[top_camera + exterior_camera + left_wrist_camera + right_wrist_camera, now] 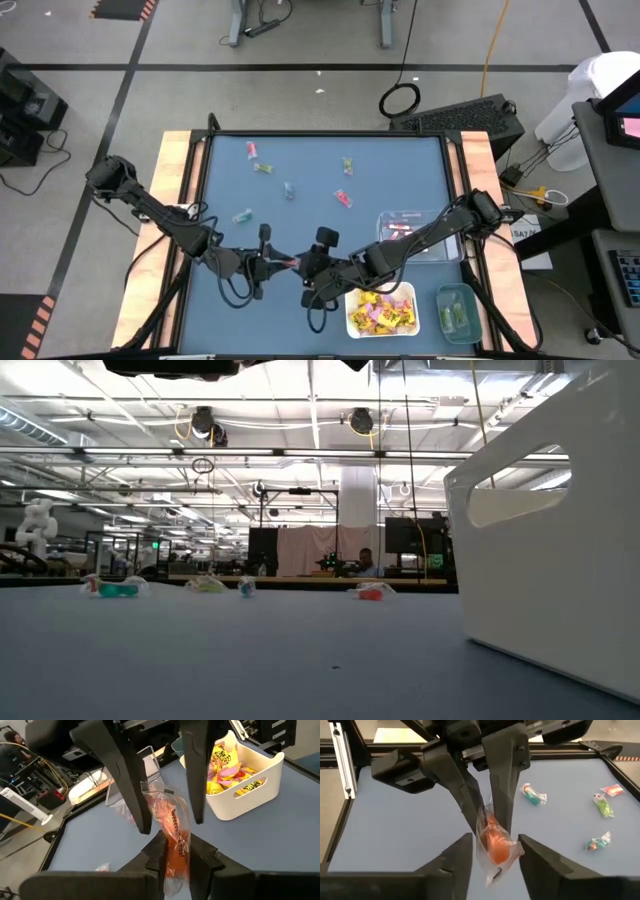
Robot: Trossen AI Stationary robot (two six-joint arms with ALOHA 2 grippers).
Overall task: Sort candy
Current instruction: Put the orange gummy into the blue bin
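Above blue table [300,160]: orange candy [176,837] pinched in left gripper [175,857].

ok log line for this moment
left gripper: shut on orange candy | right gripper: open around it | stage: handover

Left pincer [487,815] pinching orange-red wrapped candy [496,844], right pincer [495,855] open around it, loose candies [534,793] on blue table [400,830]

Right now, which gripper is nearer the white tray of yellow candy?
Right. The right gripper sits just beside the white tray, fingers open around the orange candy. The left gripper, shut on that candy, is farther from the tray.
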